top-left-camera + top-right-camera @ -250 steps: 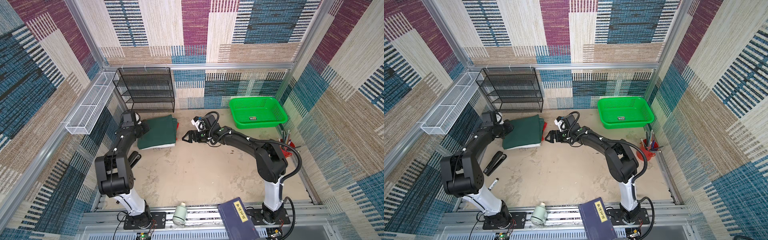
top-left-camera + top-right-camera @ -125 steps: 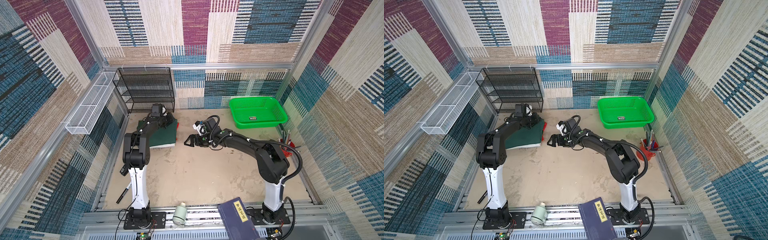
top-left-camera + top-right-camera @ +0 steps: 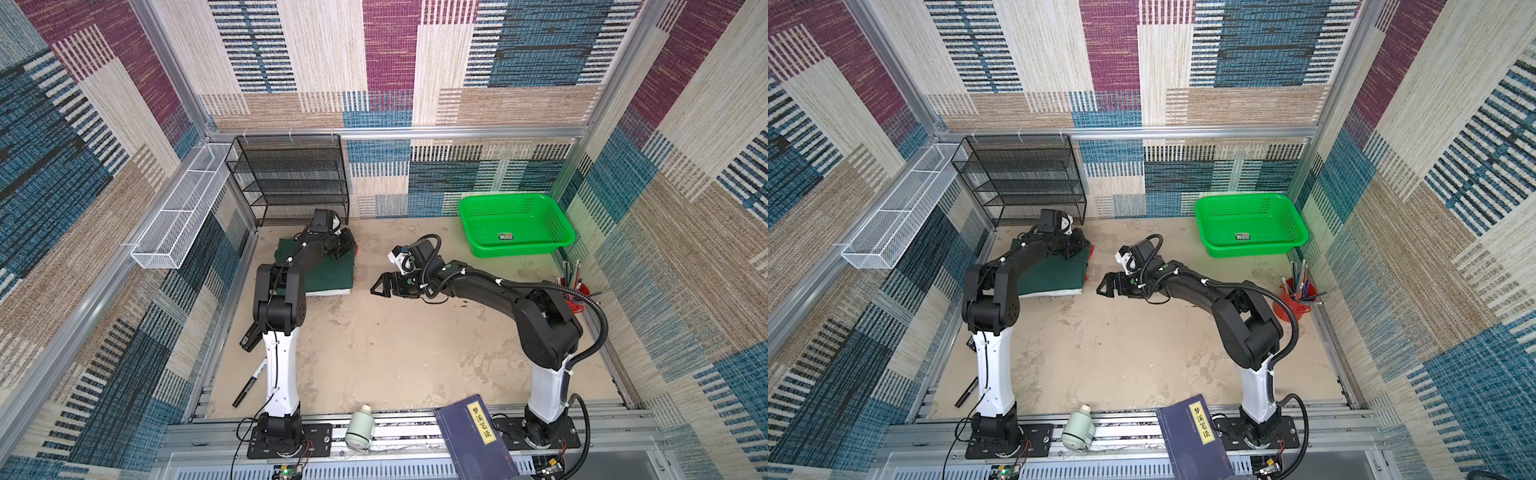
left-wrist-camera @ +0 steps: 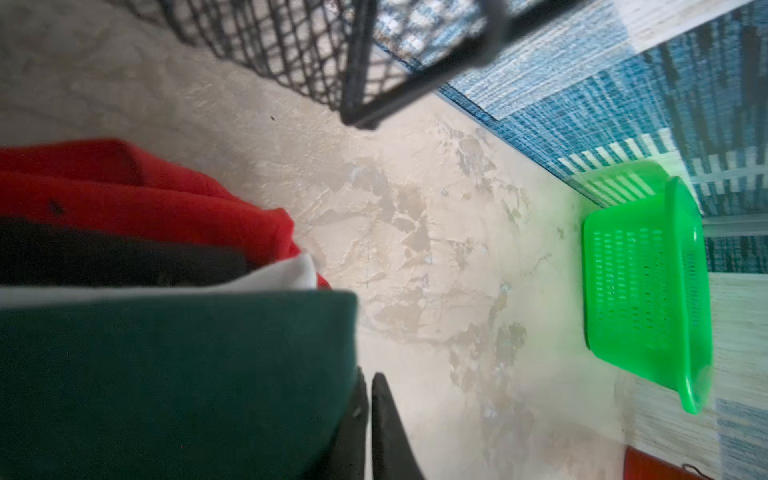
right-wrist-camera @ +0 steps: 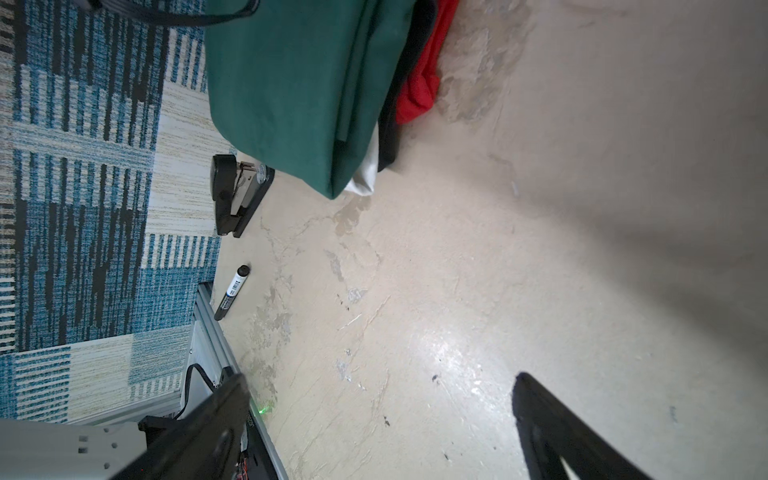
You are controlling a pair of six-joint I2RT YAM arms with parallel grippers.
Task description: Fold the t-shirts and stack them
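Observation:
The t-shirts lie as one folded stack at the back left, with the dark green shirt [image 3: 328, 274] [image 3: 1050, 278] on top. Under it a white edge [image 3: 328, 293] and a red fold [image 3: 356, 249] stick out. In the left wrist view the green shirt [image 4: 166, 374] covers white [image 4: 282, 274], black [image 4: 104, 257] and red [image 4: 166, 199] layers. My left gripper [image 3: 347, 243] [image 4: 368, 378] rests shut over the stack's far right corner, with nothing between its fingers. My right gripper [image 3: 380, 286] [image 5: 380, 382] hovers open and empty over the bare floor, just right of the stack [image 5: 291, 83].
A bright green basket [image 3: 515, 224] stands at the back right and a black mesh rack [image 3: 291, 178] behind the stack. A stapler [image 5: 237, 195] and a marker [image 5: 232, 291] lie along the left wall. A red pen cup [image 3: 575, 286] sits at the right wall, and a blue book [image 3: 473, 436] on the front rail.
My left arm has swung from the stack's left side across to its far right corner, gripper shut throughout. My right gripper has drawn slightly back from the stack, still open.

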